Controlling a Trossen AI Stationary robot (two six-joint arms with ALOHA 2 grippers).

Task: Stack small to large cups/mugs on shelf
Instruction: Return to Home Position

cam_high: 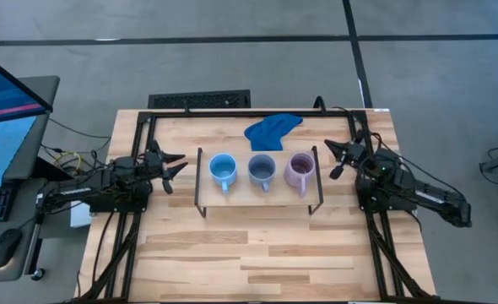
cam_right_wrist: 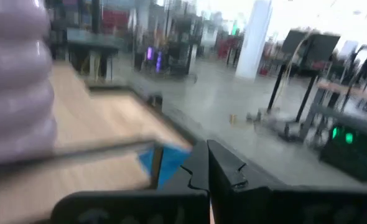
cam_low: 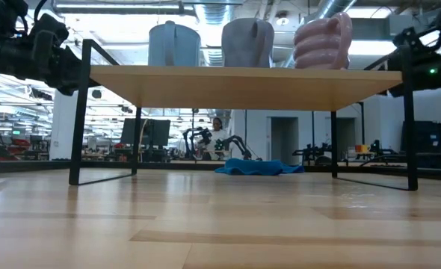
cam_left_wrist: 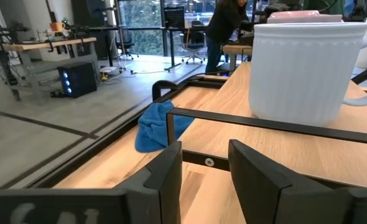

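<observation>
All three mugs stand in a row on the shelf, whose long axis runs left to right: the light blue mug at the left, the grey-blue mug in the middle, the lilac mug at the right. The left gripper, narrowly parted and empty, points at the shelf's left end, just beside it. The right gripper, its fingers closed together on nothing, sits off the right end. In my judgement each arm only needs to draw outward, away from the mugs.
</observation>
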